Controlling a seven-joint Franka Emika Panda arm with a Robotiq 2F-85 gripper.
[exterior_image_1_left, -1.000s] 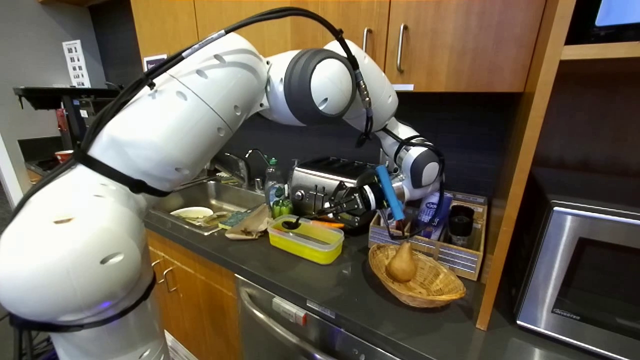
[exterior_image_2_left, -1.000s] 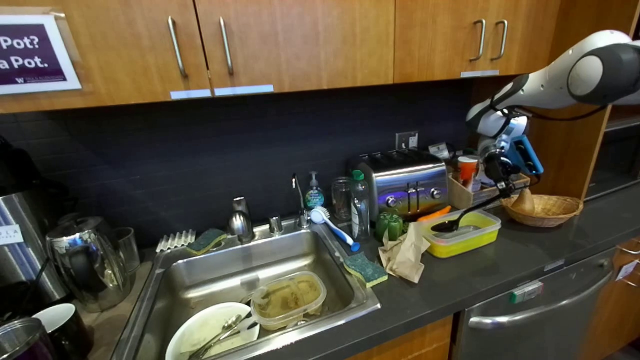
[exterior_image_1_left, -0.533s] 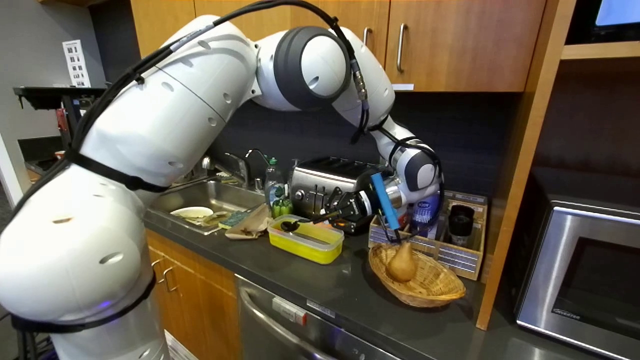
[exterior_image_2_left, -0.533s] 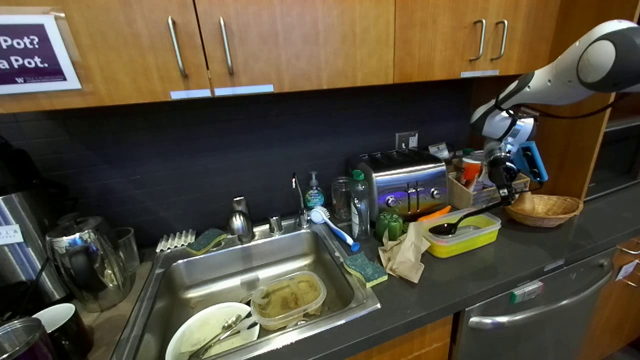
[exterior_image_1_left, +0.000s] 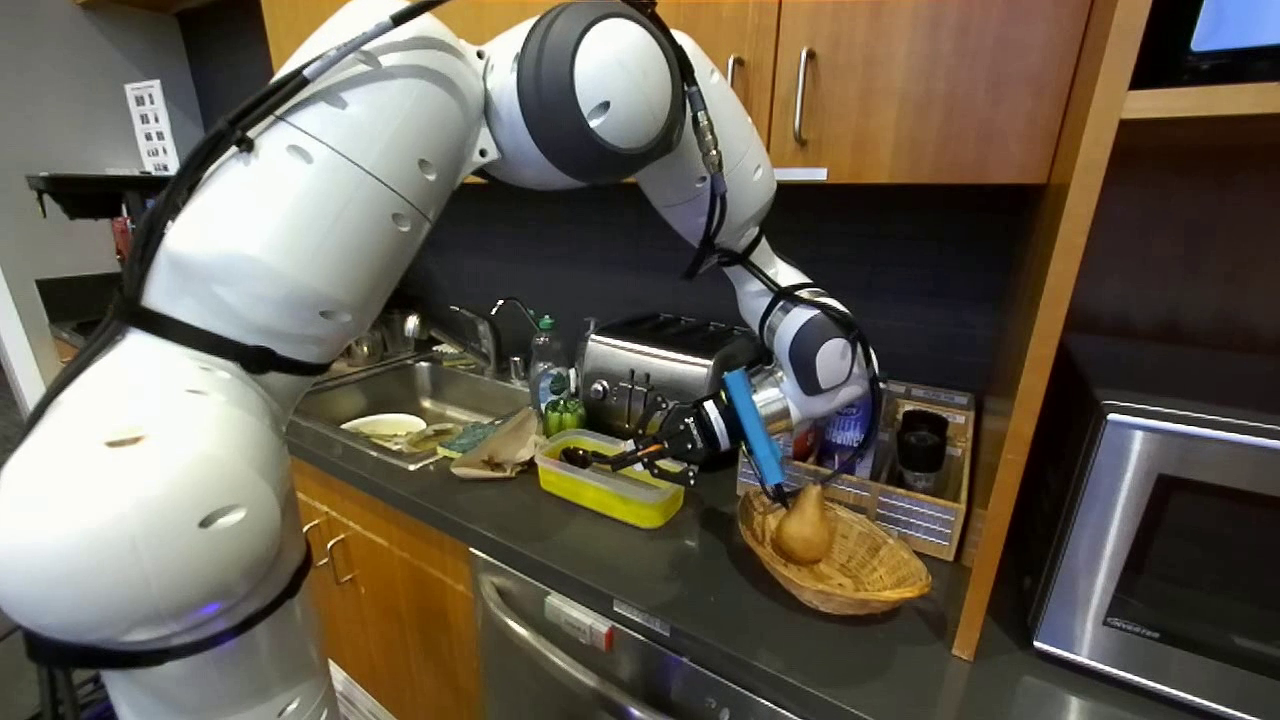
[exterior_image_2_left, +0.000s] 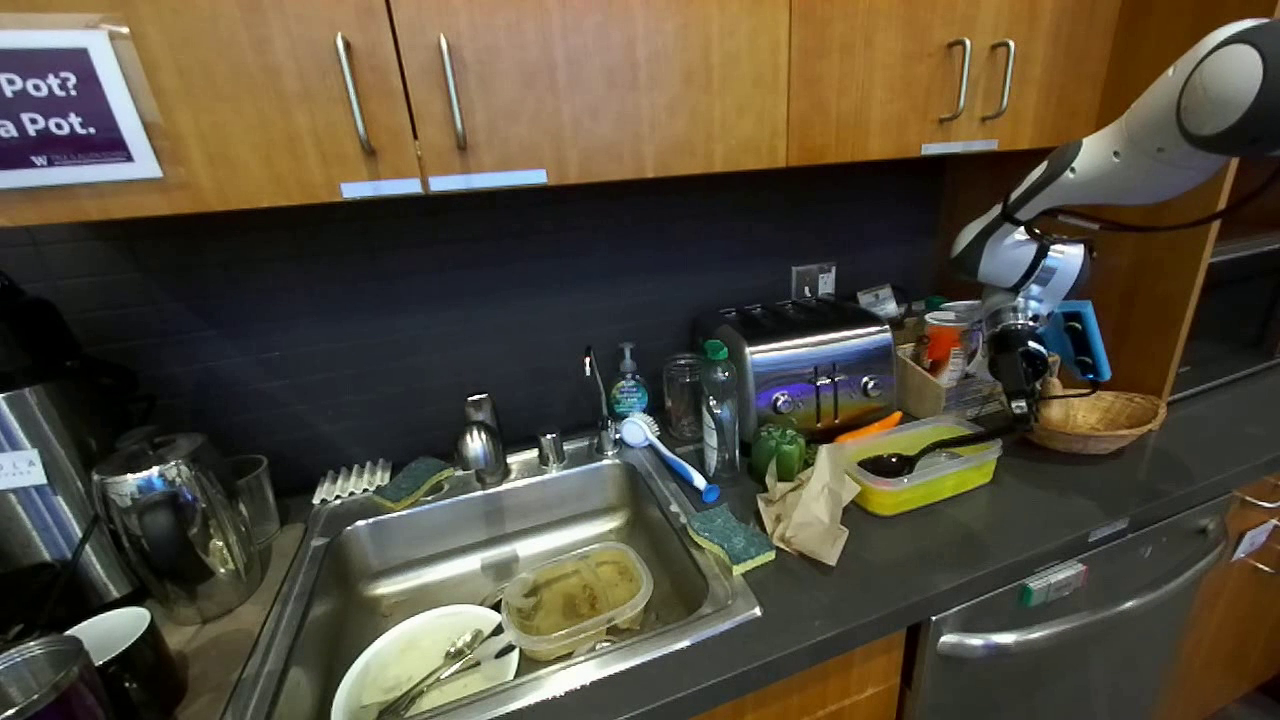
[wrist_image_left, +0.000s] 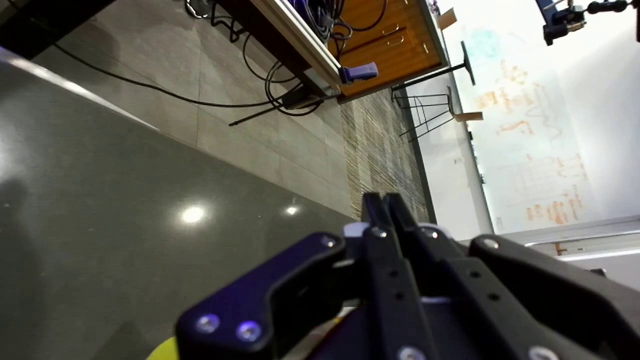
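Note:
My gripper (exterior_image_1_left: 622, 459) is shut on the handle of a black spoon (exterior_image_2_left: 890, 464), held at a low slant over the yellow container (exterior_image_2_left: 930, 492). The spoon's bowl is down inside the container; I cannot tell whether it touches the bottom. In the wrist view my fingers (wrist_image_left: 384, 201) are almost together, with a thin gap; the spoon is hidden there. A carrot (exterior_image_2_left: 868, 428) lies behind the container. A green pepper (exterior_image_2_left: 778, 452) and a crumpled brown paper (exterior_image_2_left: 808, 505) are beside it. A pear (exterior_image_1_left: 803, 527) stands in a wicker basket (exterior_image_1_left: 880, 585) near my wrist.
A toaster (exterior_image_2_left: 820, 370) stands behind the container. A wooden organizer box (exterior_image_1_left: 925, 530) with bottles is behind the basket. The sink (exterior_image_2_left: 690, 590) holds a plate and a plastic tub. A wooden side panel (exterior_image_1_left: 1030, 400) and a microwave (exterior_image_1_left: 1150, 560) stand beyond the basket.
The arm has lowered, and my gripper has come down with the spoon. The spoon now lies flatter, and its bowl sits slightly lower in the container. The container and basket have stayed put.

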